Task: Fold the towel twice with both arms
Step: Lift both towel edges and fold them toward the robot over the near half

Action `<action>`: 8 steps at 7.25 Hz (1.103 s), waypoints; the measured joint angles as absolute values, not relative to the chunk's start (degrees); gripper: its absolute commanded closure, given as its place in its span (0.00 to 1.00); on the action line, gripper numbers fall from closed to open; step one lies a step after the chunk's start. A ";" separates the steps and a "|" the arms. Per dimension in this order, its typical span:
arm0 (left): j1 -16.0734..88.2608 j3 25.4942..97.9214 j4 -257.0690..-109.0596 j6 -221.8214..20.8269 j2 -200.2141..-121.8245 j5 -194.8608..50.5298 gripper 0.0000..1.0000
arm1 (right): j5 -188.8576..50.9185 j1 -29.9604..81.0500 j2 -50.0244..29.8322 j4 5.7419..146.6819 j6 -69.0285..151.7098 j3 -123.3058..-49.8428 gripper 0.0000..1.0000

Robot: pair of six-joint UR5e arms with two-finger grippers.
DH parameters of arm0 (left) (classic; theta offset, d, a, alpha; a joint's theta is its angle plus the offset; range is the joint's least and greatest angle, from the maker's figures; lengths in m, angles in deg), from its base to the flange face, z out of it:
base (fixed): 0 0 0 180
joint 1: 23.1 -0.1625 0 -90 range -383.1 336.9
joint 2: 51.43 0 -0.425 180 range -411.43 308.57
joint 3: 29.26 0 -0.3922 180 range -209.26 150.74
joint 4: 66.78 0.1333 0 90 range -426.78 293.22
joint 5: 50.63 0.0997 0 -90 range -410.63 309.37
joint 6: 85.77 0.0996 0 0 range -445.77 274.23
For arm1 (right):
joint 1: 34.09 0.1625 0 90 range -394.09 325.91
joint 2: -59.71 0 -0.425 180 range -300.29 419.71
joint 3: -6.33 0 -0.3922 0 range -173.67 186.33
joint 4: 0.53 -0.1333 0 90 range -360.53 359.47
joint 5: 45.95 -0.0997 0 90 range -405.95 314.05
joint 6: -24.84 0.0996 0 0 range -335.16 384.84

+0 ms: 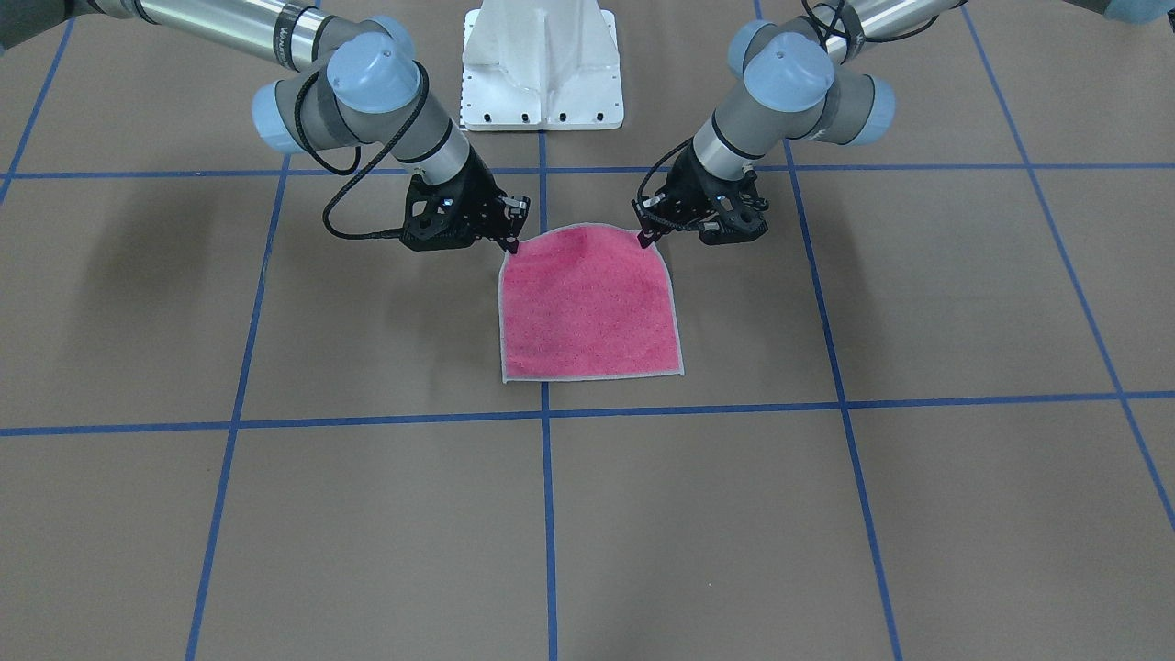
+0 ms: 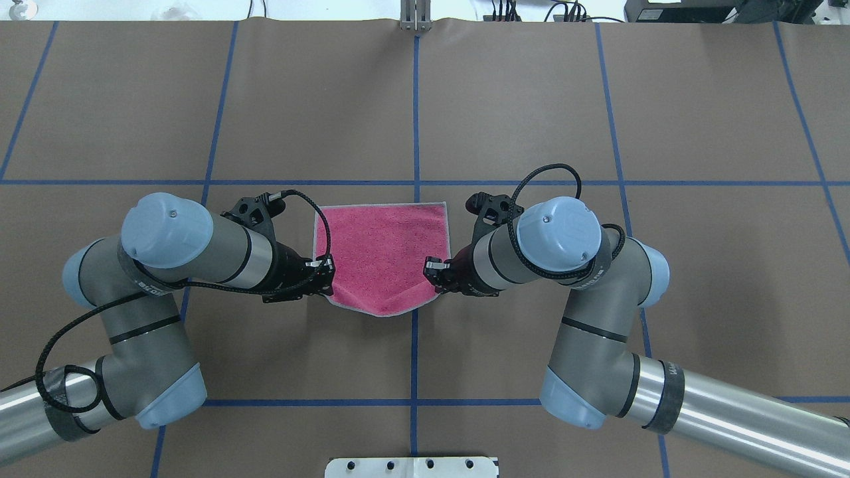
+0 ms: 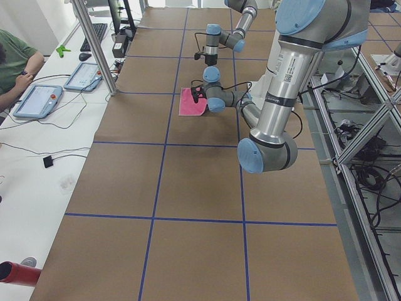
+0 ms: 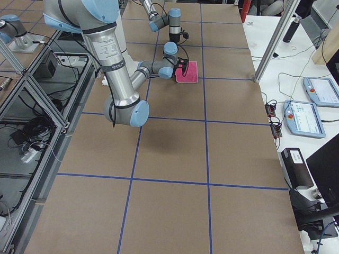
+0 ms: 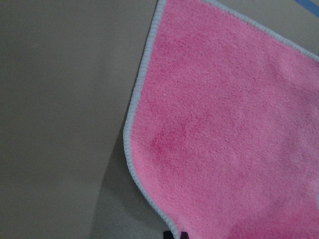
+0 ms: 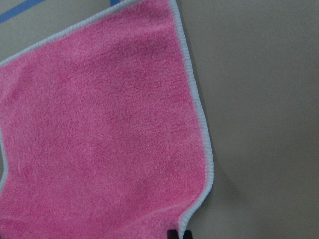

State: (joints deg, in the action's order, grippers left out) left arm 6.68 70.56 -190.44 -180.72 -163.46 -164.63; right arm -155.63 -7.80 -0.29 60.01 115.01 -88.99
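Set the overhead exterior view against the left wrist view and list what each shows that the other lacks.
Only the overhead view shows the right gripper, the towel in whole outline with both near corners drawn inward, and the white base. Only the left wrist view shows the stitched edging close up, with a shadow under it where the cloth lifts. Both show the pink face up, the brown table, and the left gripper at a near corner, though the wrist view catches only its dark tips.

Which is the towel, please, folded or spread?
Spread, unfolded: the towel lies pink face up, robot-side corners pinched by the left end effector and right end effector.
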 measured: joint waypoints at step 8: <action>10.87 63.47 -190.49 -180.69 -168.55 -164.45 1.00 | -155.41 -3.31 5.77 59.92 114.87 -80.82 1.00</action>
